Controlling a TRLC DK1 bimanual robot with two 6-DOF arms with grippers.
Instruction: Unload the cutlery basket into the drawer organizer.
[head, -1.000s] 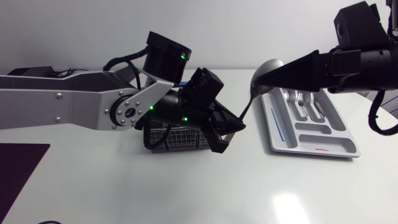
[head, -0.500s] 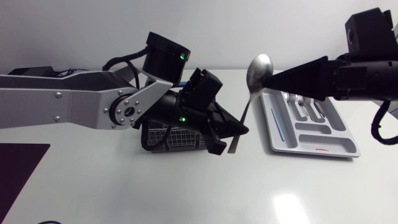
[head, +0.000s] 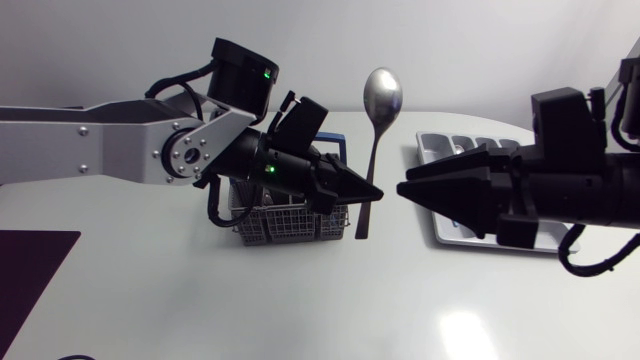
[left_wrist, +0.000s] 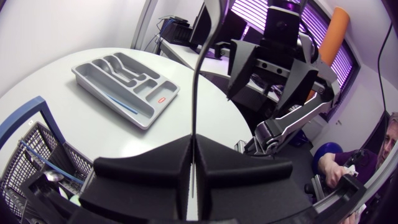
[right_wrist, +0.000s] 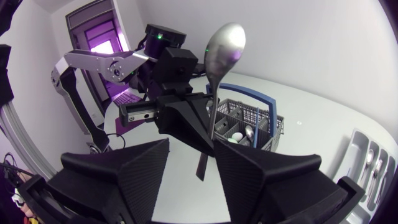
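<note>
In the left gripper (head: 372, 192), clenched on the handle, holds the spoon (head: 374, 155) upright, bowl up, beside the cutlery basket (head: 285, 228). Opposite, shows the right gripper (head: 403, 182) released, lowered close to the left gripper's tips, off the bowl now. Probably means a fresh handover first.
</note>
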